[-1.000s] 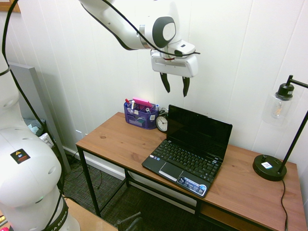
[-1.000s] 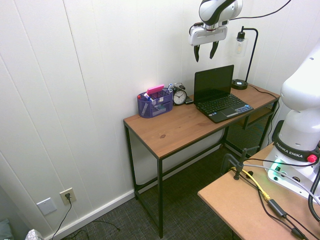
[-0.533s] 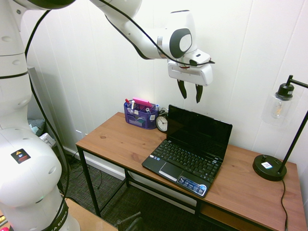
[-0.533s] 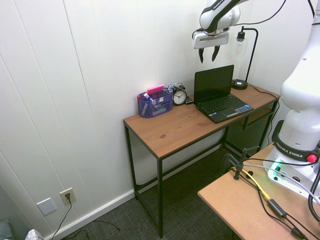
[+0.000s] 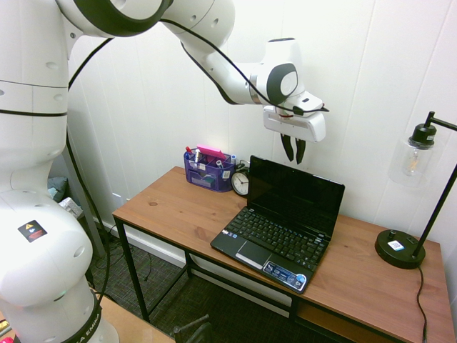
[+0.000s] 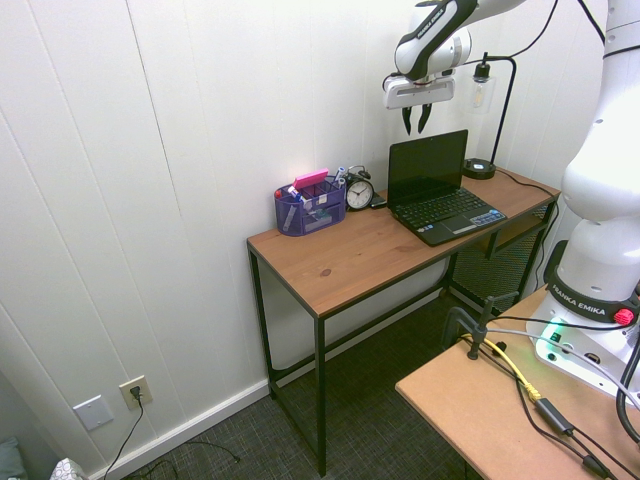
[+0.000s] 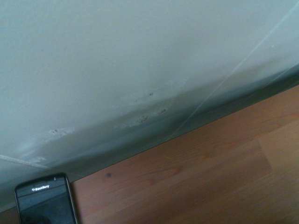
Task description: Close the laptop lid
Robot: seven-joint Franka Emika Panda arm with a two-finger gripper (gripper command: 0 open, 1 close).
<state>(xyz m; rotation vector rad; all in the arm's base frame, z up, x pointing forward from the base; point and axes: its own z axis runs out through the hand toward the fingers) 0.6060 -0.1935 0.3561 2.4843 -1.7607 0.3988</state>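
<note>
The laptop lid (image 5: 294, 194) was seen standing fully upright, its dark screen facing out over the keyboard (image 5: 277, 236), on the netbook placed towards the lamp end of the wooden desk (image 5: 178, 207). The gripper (image 5: 293, 151) was held just above the lid's top edge, near the middle of its length, with a small gap between fingertips and lid; no contact could be made out. Its fingers were drawn nearly together, a narrow slit left between them, and nothing was pinched. In the wrist view only the white wall, a strip of desk and a BlackBerry phone (image 7: 46, 205) behind the netbook were shown. A purple desk organiser (image 5: 208, 170) was stood beside the clock, and a black lamp (image 5: 400, 249) at the far end. The closing itself was judged not yet begun: the approach was nearly done, while reaching the lid's rear face or top edge and pushing it down onto the keyboard was left to do
</note>
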